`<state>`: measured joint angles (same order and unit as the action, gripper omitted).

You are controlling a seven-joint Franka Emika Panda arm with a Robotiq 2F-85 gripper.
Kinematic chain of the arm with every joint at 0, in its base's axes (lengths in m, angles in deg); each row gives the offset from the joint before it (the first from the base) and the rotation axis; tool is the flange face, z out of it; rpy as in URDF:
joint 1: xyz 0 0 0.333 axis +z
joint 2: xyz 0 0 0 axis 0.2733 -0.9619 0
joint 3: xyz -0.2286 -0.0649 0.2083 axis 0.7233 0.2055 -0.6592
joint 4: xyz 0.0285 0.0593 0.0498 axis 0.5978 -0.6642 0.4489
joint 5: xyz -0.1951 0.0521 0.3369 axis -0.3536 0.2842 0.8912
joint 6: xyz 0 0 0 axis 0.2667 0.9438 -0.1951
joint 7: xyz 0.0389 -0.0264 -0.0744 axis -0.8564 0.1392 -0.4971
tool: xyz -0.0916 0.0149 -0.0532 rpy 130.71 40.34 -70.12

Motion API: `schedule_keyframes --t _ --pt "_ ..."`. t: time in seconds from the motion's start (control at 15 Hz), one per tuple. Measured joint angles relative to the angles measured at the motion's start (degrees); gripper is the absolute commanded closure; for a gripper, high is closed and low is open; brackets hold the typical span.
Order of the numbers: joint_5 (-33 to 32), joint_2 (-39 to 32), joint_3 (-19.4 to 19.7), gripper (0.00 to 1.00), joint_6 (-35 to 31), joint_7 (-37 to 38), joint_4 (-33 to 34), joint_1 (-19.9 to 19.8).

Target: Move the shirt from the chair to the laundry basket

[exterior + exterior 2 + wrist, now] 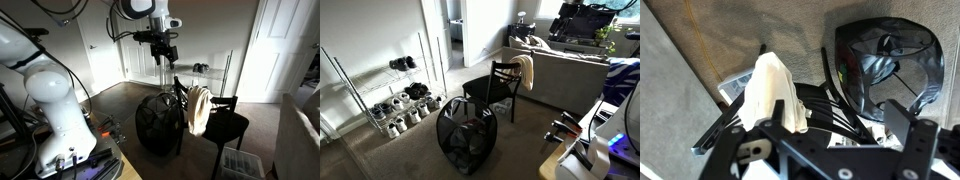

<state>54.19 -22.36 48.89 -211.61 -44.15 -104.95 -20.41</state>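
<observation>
The cream shirt (198, 108) hangs limp over the top corner of the black chair's (222, 125) railed back; both also show in an exterior view, shirt (524, 70) and chair (485, 90). The round black laundry basket (158, 126) stands on the carpet right beside the chair, in front of it in an exterior view (465, 138). My gripper (164, 50) hangs high above the chair back and the basket, apart from both. In the wrist view its jaws (830, 150) are wide open and empty, with the shirt (770, 90), chair rails (825, 105) and basket (890, 60) below.
A small white slotted crate (240, 162) sits on the floor by the chair. A wire shoe rack (390, 100) stands along the wall. A grey sofa (570, 80) is behind the chair. The robot's white base (50, 110) and its table are close by.
</observation>
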Motion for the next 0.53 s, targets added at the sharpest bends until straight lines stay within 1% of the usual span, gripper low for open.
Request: schedule_keyframes --t 0.33,0.53 --pt "0.16 -5.44 -5.43 0.00 -3.33 9.34 2.09 1.21" --pt "0.72 -11.46 -6.93 0.00 -4.69 14.34 4.90 1.23"
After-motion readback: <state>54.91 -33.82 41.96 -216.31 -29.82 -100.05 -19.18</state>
